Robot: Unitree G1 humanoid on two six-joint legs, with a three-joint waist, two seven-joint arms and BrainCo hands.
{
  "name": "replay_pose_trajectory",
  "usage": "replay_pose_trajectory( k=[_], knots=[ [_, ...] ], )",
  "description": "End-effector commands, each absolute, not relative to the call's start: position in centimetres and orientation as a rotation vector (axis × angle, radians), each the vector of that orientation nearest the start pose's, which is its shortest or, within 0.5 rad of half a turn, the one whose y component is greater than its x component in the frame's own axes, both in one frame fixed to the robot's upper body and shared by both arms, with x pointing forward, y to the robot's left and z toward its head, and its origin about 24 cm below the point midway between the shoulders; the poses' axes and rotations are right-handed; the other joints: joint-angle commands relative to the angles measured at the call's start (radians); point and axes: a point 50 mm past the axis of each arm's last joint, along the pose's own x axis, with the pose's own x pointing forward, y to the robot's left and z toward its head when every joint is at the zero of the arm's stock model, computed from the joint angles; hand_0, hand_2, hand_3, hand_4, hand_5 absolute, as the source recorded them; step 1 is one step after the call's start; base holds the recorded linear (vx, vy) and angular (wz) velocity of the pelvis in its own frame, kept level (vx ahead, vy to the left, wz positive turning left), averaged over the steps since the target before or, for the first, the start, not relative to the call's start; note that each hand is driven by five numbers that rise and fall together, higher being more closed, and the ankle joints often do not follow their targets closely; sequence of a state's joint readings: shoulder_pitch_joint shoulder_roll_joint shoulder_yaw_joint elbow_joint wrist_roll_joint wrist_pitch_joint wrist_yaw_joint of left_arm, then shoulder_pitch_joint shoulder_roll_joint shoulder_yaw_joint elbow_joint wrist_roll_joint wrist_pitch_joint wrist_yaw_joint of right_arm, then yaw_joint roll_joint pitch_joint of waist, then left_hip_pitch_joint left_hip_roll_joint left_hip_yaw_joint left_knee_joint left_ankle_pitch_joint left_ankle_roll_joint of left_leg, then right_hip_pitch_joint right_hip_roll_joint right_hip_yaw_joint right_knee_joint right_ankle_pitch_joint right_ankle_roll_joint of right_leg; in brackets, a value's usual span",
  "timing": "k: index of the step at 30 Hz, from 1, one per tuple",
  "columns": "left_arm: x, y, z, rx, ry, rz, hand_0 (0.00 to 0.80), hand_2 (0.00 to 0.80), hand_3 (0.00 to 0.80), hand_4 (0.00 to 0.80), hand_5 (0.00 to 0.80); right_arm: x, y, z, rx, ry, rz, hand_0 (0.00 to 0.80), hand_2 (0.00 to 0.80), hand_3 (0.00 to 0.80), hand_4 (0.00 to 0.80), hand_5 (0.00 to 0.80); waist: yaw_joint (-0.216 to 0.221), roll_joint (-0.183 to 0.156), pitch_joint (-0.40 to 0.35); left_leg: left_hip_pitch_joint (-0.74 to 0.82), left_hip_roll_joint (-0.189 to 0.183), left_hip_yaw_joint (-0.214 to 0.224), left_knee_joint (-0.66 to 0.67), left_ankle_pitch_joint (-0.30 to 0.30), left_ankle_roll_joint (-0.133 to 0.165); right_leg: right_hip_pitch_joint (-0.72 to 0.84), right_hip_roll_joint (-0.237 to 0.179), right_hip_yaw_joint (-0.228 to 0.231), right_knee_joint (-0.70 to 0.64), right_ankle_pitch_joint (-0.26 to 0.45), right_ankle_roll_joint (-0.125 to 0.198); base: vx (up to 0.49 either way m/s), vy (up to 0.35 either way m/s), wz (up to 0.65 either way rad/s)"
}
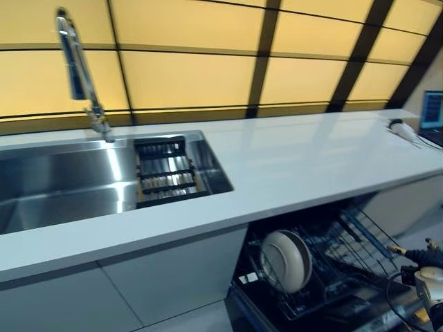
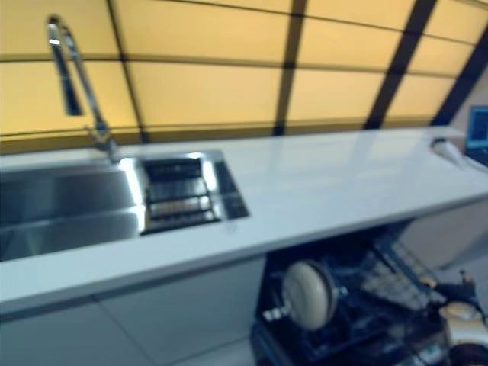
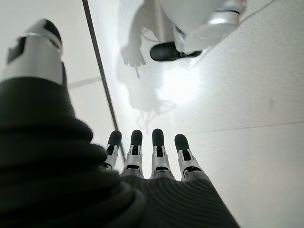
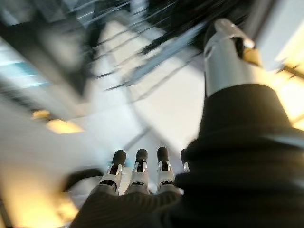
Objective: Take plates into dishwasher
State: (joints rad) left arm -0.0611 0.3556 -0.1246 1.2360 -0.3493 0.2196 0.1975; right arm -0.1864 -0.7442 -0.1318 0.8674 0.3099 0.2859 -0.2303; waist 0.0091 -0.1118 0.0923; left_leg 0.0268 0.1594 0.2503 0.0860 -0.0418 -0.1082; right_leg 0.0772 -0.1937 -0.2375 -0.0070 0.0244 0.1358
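The right hand (image 4: 142, 175) is showing in its wrist view with silver dark-tipped fingers (image 4: 139, 166) lying straight and empty; the blurred wire rack is passing beyond them. The left hand (image 3: 152, 161) is likewise holding nothing, its fingers extended over pale floor. Two round cream ceramic plates are standing upright on edge in the black wire rack (image 1: 332, 266) of the open dishwasher, toward the rack's left side, below the front edge of the long white countertop (image 1: 297, 166). A stainless steel sink (image 1: 62, 183) with a tall chrome tap (image 1: 77, 66) is sitting at the countertop's left end.
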Motion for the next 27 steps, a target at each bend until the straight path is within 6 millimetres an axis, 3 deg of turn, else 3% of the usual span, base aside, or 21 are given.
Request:
replay_pose_trajectory(
  k=[1,7,17,27],
  knots=[
    [10.3,28.1,-14.6,0.182,1.305,0.498,0.0,0.0,0.0,0.0,0.0,19.5,-41.2,-0.5,-0.11,0.725,-0.784,0.0,0.0,0.0,0.0,0.0,0.003,0.021,0.006,0.041,-0.014,-0.002,-0.048,0.008,0.072,-0.016,-0.073,0.013,0.116,0.03,0.051,-0.081,-0.136,0.11],
    [10.5,28.5,-14.4,0.204,1.294,0.492,0.0,0.0,0.0,0.0,0.0,16.4,-41.0,-3.4,-0.093,0.834,-0.853,0.0,0.0,0.0,0.0,0.0,-0.005,0.038,0.01,0.053,-0.004,-0.003,-0.105,0.046,0.059,-0.01,-0.04,-0.001,0.09,-0.016,0.041,-0.067,-0.077,0.04],
    [10.5,28.7,-14.3,0.202,1.285,0.476,0.0,0.0,0.0,0.0,0.0,14.7,-42.4,-3.0,-0.086,0.858,-0.932,0.0,0.0,0.0,0.0,0.0,-0.02,0.043,0.003,0.046,0.004,-0.005,-0.15,0.088,0.032,-0.004,-0.004,0.0,0.052,-0.025,0.021,-0.05,-0.037,0.07],
    [12.1,28.3,-14.0,0.22,1.235,0.436,0.0,0.0,0.0,0.0,0.0,13.2,-39.6,-6.6,0.146,0.895,-0.888,0.0,0.0,0.0,0.0,0.0,-0.028,0.057,0.015,0.02,0.009,-0.012,-0.156,0.104,0.023,-0.012,0.012,-0.002,0.042,-0.031,0.012,-0.072,-0.052,0.01]
  ],
)
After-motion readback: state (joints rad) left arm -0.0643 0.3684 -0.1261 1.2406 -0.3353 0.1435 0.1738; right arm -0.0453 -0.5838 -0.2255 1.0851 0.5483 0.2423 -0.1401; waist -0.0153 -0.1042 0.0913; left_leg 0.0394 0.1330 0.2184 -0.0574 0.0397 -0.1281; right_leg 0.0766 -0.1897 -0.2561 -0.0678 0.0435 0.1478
